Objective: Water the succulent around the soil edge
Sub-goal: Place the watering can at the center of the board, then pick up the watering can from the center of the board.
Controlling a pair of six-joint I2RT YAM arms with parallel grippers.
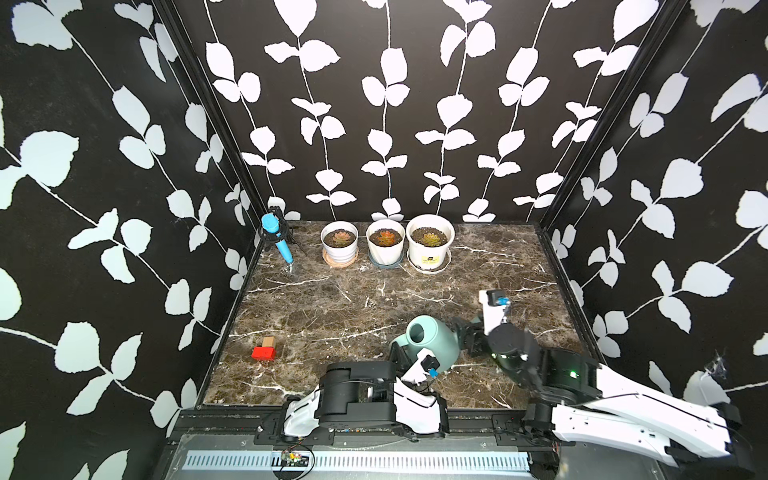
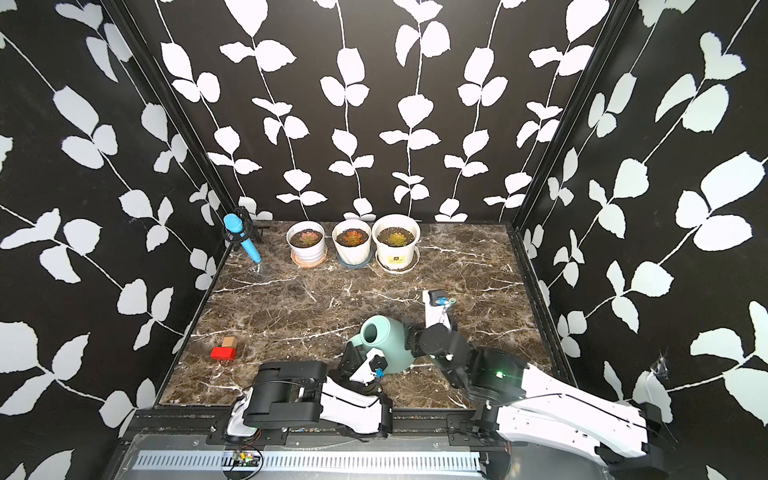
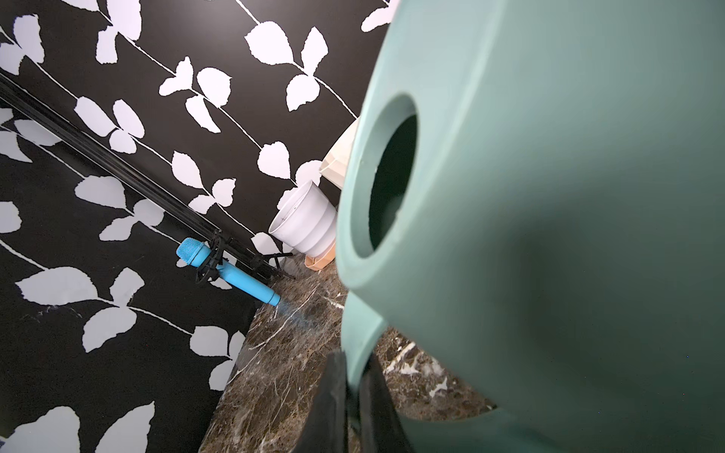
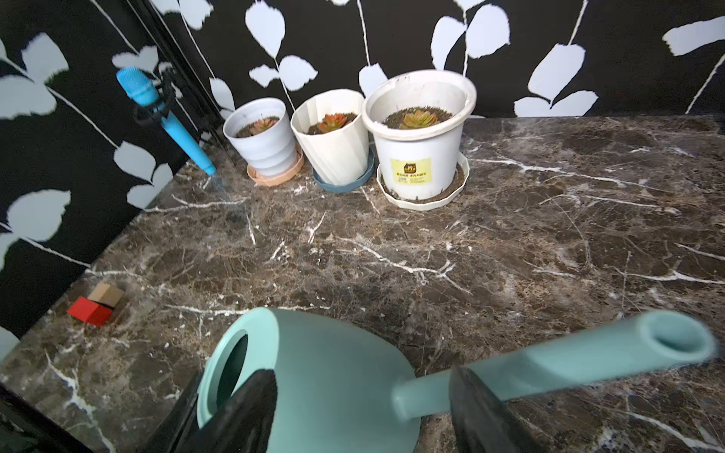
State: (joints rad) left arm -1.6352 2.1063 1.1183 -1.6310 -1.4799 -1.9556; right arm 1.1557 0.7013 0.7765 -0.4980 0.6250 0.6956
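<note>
Seemingly nothing is poured yet: the watering can (image 1: pixel 432 343) is near the worktop's (image 1: pixel 353 299) front edge, right of middle. The left gripper (image 3: pixel 353 364) is clamped on its handle, and the right gripper (image 4: pixel 361 376) has its jaws apart astride the spout. Carrying and pouring remain. Counted: one can, three potted succulents (image 1: pixel 429 245) along the back edge, three saucers (image 4: pixel 423 200), two blocks (image 1: pixel 264 350), one microphone (image 1: pixel 276 239).

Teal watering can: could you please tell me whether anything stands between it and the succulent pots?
Nothing visible does. The marble tabletop between the teal plastic watering can and the three white succulent pots lies bare; the red and tan blocks and the blue microphone sit off to the left.
</note>
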